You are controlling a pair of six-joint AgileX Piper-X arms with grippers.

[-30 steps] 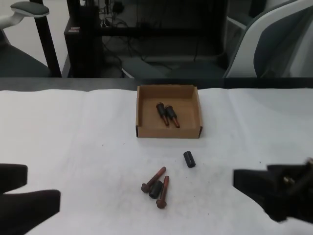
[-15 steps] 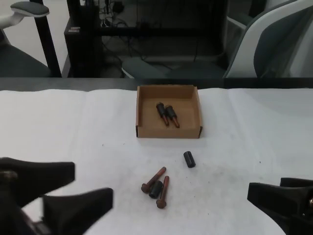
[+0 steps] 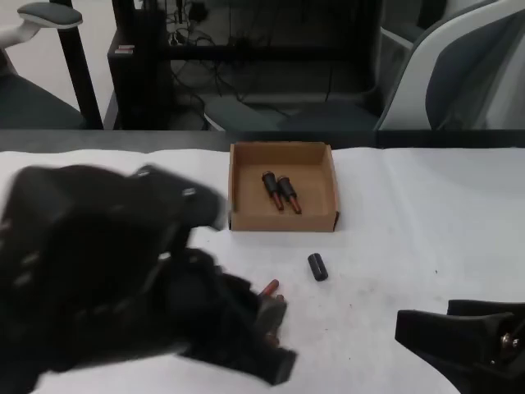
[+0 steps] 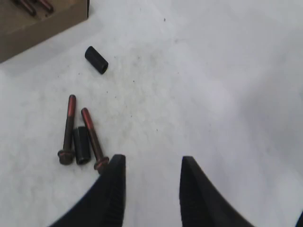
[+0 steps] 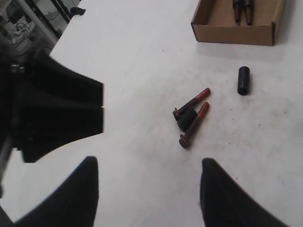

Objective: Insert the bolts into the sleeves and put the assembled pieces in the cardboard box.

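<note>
**High view.** The cardboard box [image 3: 283, 220] sits in the upper middle of the frame. Two assembled pieces [image 3: 280, 191] lie inside it. Just below the box, a little right of the middle, lies a loose sleeve [image 3: 317, 267]. The left arm [image 3: 115, 271] fills the lower left and leans over the spot where the bolts lie. The red end of one bolt [image 3: 269, 287] peeks out beside it. The right arm [image 3: 467, 345] sits low in the lower right corner, over the white bench [image 3: 426, 197].

**Left wrist view.** The left gripper [image 4: 150, 163] is open, and nothing is between its fingers [image 4: 116, 179]. Two bolts [image 4: 70, 127] lie side by side, and a second sleeve [image 4: 81, 145] touches both from between them. The head of the nearer bolt is just beside one finger. The step in hand looks like picking up a bolt. To do it well, the fingers should go down on both sides of one bolt only. They should close on the thin red end, away from the sleeve, so the sleeve and the other bolt are not pushed or caught. The gripper likely needs to slide sideways first, because the bolts are not under its gap yet.

**Right wrist view.** The right gripper [image 5: 149, 175] is open too, with nothing in it. It hangs well apart from the bolts [image 5: 191, 113]. The loose sleeve [image 5: 243, 80] lies alone between the bolts and the box [image 5: 232, 35], so it looks like the easy one for this gripper to take.
</note>
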